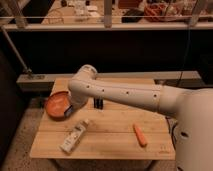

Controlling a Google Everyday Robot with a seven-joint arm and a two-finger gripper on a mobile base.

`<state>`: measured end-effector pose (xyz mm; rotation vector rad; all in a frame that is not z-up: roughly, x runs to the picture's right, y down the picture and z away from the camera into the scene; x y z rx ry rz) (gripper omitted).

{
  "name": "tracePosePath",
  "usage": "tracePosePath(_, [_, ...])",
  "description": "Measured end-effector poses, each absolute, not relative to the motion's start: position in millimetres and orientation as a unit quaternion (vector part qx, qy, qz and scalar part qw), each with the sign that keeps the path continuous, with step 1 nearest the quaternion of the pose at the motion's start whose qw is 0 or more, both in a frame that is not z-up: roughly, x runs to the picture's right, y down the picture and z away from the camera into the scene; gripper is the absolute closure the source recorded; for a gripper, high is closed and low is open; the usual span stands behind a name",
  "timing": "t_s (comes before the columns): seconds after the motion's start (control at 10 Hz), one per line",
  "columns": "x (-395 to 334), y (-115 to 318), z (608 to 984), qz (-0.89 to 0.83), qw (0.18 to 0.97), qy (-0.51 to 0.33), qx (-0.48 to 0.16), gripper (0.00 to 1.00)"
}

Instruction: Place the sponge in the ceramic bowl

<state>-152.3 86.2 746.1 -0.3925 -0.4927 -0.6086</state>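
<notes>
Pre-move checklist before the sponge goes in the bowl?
1. Gripper at the right rim of the bowl: ok.
2. Gripper shut: ok.
3. Sponge in grip: cannot tell, the wrist hides it.
4. Bowl upright on the table: ok.
5. Pack and carrot lie apart from the bowl: ok.

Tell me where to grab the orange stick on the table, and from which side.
Grip the orange stick across its middle, coming from above: it lies flat and slanted on the table, looks slim enough for the jaws to span, nothing beside it. The gripper is well above the table by the ceramic bowl, behind the arm.
</notes>
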Motion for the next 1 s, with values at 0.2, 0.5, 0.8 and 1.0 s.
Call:
tracePosePath(0.2, [-156.0, 68.7, 758.3, -0.297, 0.907, -0.237, -0.183, 0.98])
tracePosePath(0.5, [-166.9, 60.1, 761.6, -0.301, 0.906, -0.239, -0.177, 0.98])
tracePosePath(0.8, [-174.1, 47.7, 774.2, -0.303, 0.906, -0.241, -0.168, 0.98])
tracePosePath(1.0, [-180.7, 48.9, 776.5, -0.307, 0.905, -0.242, -0.167, 0.98])
